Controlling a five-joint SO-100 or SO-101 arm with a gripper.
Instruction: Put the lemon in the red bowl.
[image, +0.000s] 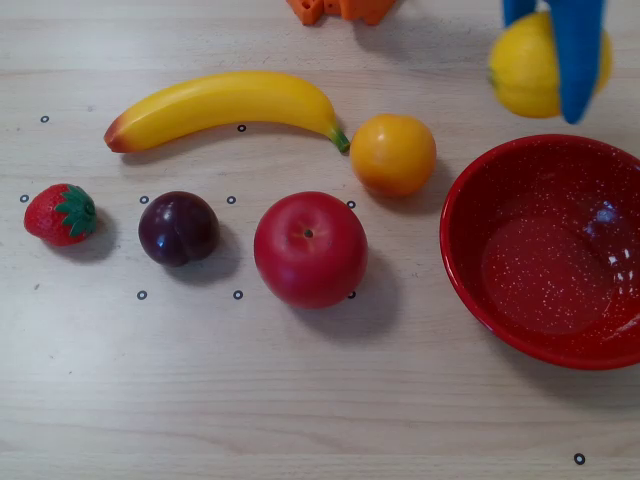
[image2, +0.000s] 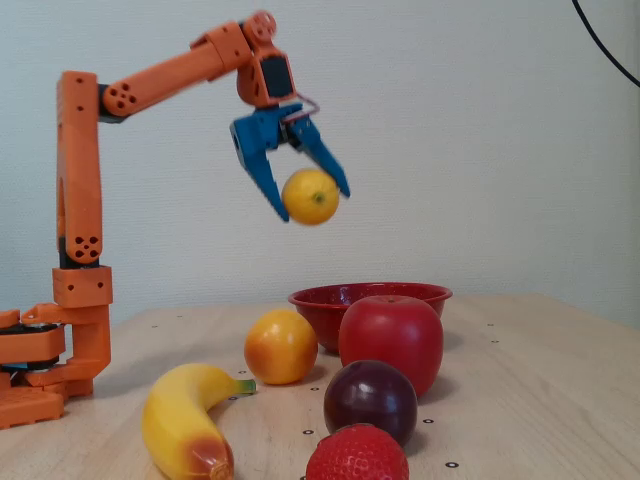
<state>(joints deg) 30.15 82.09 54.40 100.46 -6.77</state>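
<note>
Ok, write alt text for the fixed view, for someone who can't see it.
An orange robot arm's blue hand holds a lemon in the air above a red bowl on a wooden table. In front lie a banana, an orange, an apple, a plum and a strawberry.

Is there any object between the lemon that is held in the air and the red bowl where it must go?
Nothing visible blocks it. The end effector holds the lemon high above the table, and the red bowl is open and empty. The orange fruit and the apple sit beside the bowl, not over it.
</note>
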